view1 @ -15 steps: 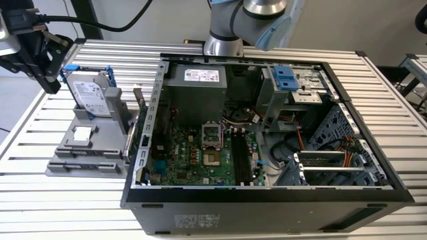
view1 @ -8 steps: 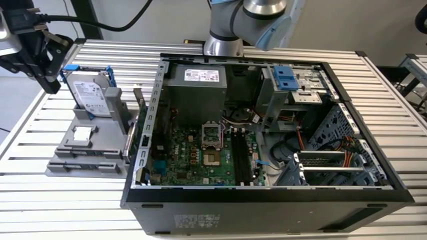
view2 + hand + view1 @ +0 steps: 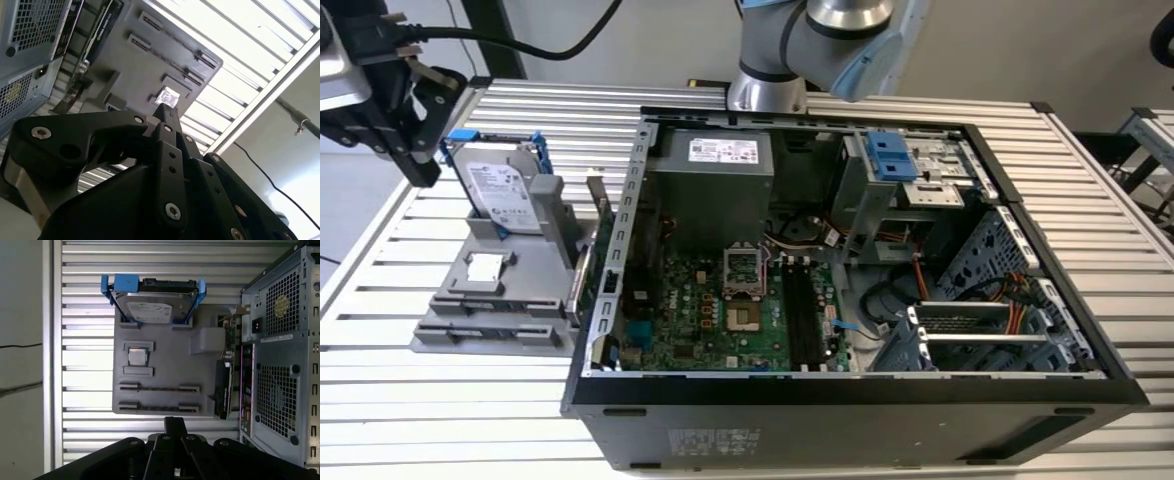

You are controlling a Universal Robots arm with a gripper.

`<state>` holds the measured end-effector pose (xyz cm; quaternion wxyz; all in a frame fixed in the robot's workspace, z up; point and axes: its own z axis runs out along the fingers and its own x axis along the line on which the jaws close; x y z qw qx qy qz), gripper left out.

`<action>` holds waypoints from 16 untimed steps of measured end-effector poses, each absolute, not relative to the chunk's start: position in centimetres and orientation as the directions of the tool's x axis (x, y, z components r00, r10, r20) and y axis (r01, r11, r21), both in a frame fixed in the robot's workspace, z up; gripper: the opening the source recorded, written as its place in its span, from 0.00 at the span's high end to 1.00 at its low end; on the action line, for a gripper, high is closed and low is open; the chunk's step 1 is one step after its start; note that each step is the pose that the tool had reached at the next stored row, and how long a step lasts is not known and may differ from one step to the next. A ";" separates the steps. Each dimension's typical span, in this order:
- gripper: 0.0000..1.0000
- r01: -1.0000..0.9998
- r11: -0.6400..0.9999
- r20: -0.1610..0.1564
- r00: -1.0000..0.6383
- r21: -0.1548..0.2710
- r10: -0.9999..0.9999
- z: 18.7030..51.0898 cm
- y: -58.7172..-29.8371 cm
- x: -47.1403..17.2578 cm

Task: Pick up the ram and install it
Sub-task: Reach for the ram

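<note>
The black gripper [image 3: 422, 175] hangs well above the flat grey plastic holder [image 3: 165, 360] and touches nothing. In both wrist views its fingers are pressed together, with nothing between them. The silver hard drive in a blue frame [image 3: 152, 307] stands at one end of the holder, and two narrow slots [image 3: 159, 388] lie at the other end. Whether the ram, the thin dark memory stick, sits in these slots, I cannot tell.

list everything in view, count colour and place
table: one, pale metal slats
computer case: one, black and grey, side open, on the table
motherboard: one, green, inside the case
holder: one, grey, beside the case
hard drive: one, silver in blue frame, propped on the holder
processor chip: one, silver, in a holder pocket
circuit cards: seemingly two, dark and green, on edge between holder and case
arm: one, grey and blue, beyond the case
gripper: one, black, shut, empty, near the holder
</note>
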<state>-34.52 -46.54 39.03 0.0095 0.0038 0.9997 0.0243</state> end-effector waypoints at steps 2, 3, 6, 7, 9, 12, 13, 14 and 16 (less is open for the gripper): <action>1.00 -0.006 0.999 -0.019 -1.000 0.049 -0.005 39.0 -46.5 -34.5; 1.00 -0.013 0.999 -0.019 -1.000 0.048 -0.012 39.0 -46.5 -34.5; 1.00 -0.032 0.998 -0.019 -0.999 0.048 -0.031 39.1 -46.5 -34.5; 1.00 -0.039 0.998 -0.019 -0.999 0.048 -0.038 39.1 -46.5 -34.5; 1.00 -0.053 0.997 -0.019 -0.998 0.047 -0.053 39.1 -46.5 -34.5; 1.00 -0.076 0.996 -0.019 -0.997 0.047 -0.075 39.1 -46.5 -34.5; 1.00 -0.083 0.995 -0.019 -0.996 0.047 -0.083 39.1 -46.5 -34.5; 1.00 -0.092 0.995 -0.019 -0.996 0.047 -0.091 39.1 -46.5 -34.5; 1.00 -0.110 0.993 -0.019 -0.994 0.047 -0.109 39.1 -46.5 -34.5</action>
